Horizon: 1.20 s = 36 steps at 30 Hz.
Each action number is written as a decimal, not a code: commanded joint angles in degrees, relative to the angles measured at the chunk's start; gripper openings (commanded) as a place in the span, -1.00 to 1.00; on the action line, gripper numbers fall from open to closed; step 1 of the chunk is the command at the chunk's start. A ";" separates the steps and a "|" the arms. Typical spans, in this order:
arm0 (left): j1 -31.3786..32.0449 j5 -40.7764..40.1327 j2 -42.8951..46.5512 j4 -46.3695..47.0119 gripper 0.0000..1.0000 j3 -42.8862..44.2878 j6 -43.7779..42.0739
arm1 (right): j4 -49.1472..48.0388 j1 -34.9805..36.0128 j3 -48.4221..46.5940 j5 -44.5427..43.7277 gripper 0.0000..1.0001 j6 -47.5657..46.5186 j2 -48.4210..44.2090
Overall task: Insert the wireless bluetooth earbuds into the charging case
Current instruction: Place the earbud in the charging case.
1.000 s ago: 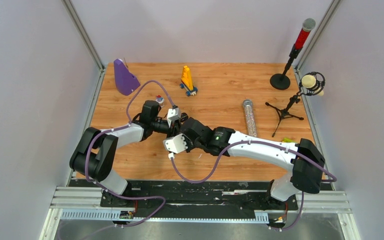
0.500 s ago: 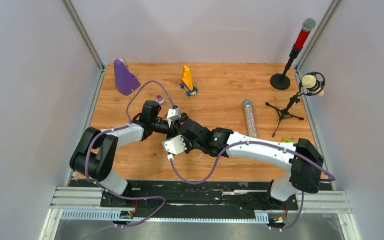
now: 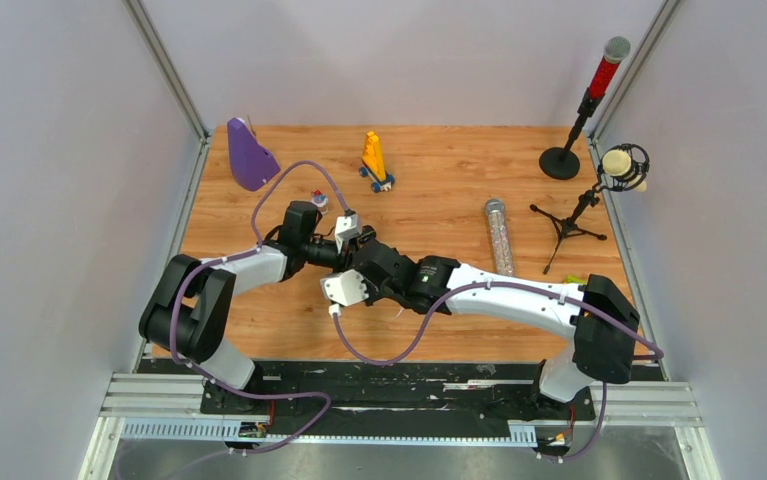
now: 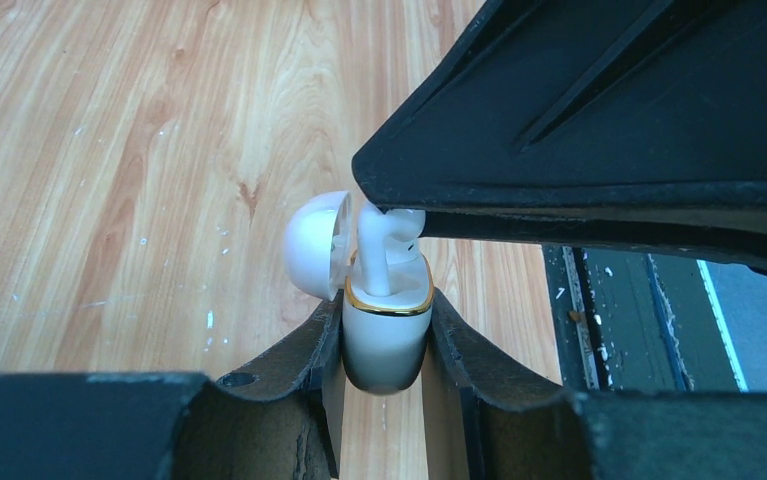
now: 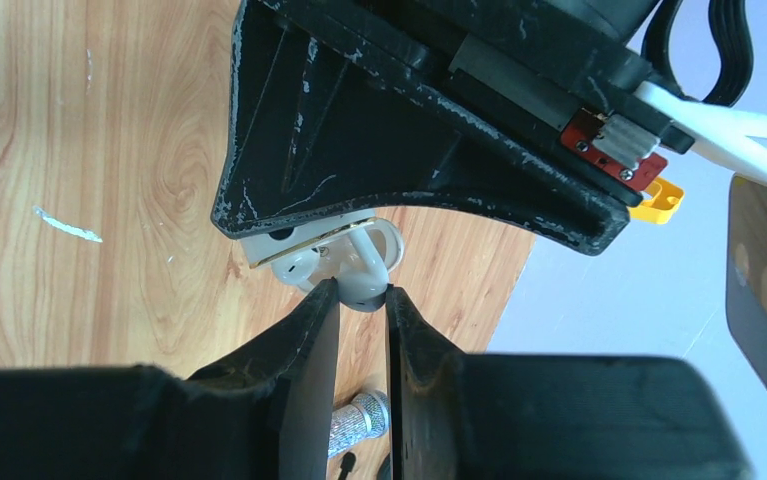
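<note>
My left gripper [image 4: 387, 310] is shut on a white charging case [image 4: 387, 345] with a gold rim, holding it upright above the wooden table. Its lid [image 4: 314, 245] hangs open to the left. My right gripper [image 5: 357, 292] is shut on a white earbud [image 5: 364, 265]. In the left wrist view this earbud's stem [image 4: 377, 255] reaches down into the case's opening. A second white earbud [image 5: 294, 270] lies in the case beside it. From the top view both grippers [image 3: 359, 255] meet at the table's middle left, and the case is hidden under them.
A purple wedge [image 3: 249, 155] and a yellow toy [image 3: 374, 160] stand at the back. A glittery tube [image 3: 499, 235] lies right of centre. A red microphone on a round base [image 3: 584, 110] and a tripod microphone [image 3: 589, 200] stand at the right. A small object [image 3: 318, 198] sits behind the left arm.
The right arm has shifted slightly to the left, pressing closer to the left gripper. Both grips are unchanged.
</note>
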State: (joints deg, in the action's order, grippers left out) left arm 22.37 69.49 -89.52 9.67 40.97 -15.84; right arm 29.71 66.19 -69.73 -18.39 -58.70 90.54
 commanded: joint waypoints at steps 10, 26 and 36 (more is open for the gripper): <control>-0.59 4.21 2.67 7.96 -1.00 1.45 6.09 | -1.41 1.09 -2.06 1.08 -0.70 3.93 0.33; -1.45 7.37 4.34 24.86 -1.00 -3.39 14.90 | -1.38 -0.62 -4.53 1.83 -0.54 4.74 -0.40; -1.67 7.88 4.40 32.37 -1.00 -5.05 20.22 | -1.35 -0.77 -6.41 2.90 -0.25 4.67 -1.03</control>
State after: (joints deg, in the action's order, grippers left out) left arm 20.27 73.17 -88.42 34.61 35.68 2.04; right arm 29.93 65.54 -73.89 -17.45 -55.48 90.61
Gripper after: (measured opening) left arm 0.356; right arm 0.353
